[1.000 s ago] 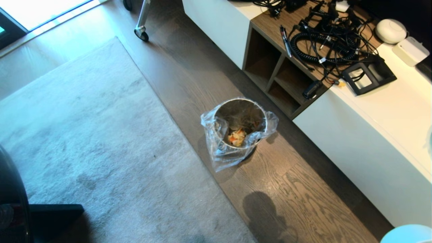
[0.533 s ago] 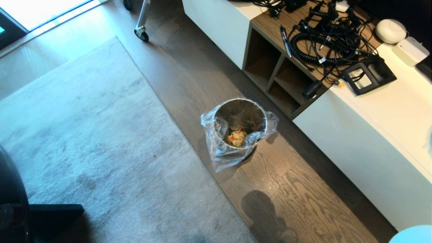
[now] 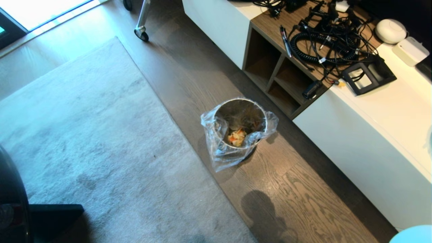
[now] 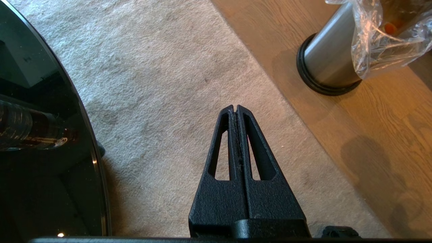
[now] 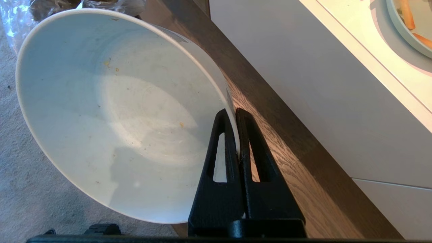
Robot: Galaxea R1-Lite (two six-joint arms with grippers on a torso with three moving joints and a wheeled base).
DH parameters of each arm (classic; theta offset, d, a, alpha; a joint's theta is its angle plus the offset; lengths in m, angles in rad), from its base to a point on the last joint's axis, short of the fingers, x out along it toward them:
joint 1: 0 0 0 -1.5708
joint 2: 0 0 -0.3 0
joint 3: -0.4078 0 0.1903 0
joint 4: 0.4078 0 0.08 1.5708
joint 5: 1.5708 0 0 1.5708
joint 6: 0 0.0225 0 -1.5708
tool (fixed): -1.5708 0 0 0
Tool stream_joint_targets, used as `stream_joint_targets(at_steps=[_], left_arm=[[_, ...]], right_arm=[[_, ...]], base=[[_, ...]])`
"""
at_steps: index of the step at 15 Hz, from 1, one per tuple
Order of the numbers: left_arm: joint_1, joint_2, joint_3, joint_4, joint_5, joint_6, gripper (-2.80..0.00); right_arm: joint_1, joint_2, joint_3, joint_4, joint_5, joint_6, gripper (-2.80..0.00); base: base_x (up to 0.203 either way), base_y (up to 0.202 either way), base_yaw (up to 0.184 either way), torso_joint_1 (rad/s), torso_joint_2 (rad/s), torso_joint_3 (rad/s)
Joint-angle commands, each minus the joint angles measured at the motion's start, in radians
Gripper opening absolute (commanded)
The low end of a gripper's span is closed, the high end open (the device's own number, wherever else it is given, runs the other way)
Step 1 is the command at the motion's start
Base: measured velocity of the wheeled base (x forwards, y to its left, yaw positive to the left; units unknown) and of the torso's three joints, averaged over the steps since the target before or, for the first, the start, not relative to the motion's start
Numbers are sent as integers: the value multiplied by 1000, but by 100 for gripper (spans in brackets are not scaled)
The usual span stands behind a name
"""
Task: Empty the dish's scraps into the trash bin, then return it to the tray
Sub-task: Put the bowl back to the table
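The trash bin (image 3: 240, 128), brushed steel with a clear liner, stands on the wood floor beside the rug, and orange and yellow scraps (image 3: 237, 137) lie at its bottom. In the right wrist view my right gripper (image 5: 235, 113) is shut on the rim of the white dish (image 5: 118, 118), one finger inside and one outside. The dish is about upright and holds only a few crumbs. A pale sliver of the dish (image 3: 413, 235) shows at the head view's bottom right corner. My left gripper (image 4: 235, 108) hangs shut and empty over the rug, with the bin's base (image 4: 329, 57) ahead. The tray is out of view.
A long white cabinet (image 3: 371, 135) with open wooden shelves and tangled cables (image 3: 324, 40) runs along the right, close to the bin. A pale-green plate (image 5: 410, 27) with orange strips sits on it. A grey rug (image 3: 84, 135) covers the left floor; a glossy black round table (image 4: 40, 152) borders it.
The dish's pale edge at the head view's bottom right corner has slipped a little further out of the picture. The bin, floor and left gripper look the same.
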Motion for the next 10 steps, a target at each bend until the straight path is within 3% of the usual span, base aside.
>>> stream_joint_targets(at_steps=[1,10], left_arm=[[0,0,0,0,0,0,-280],[0,0,0,0,0,0,-280]], right_arm=[[0,0,0,0,0,0,-280],[0,0,0,-1,0,0,-280]], base=[[0,0,0,0,0,0],[0,0,0,0,0,0]])
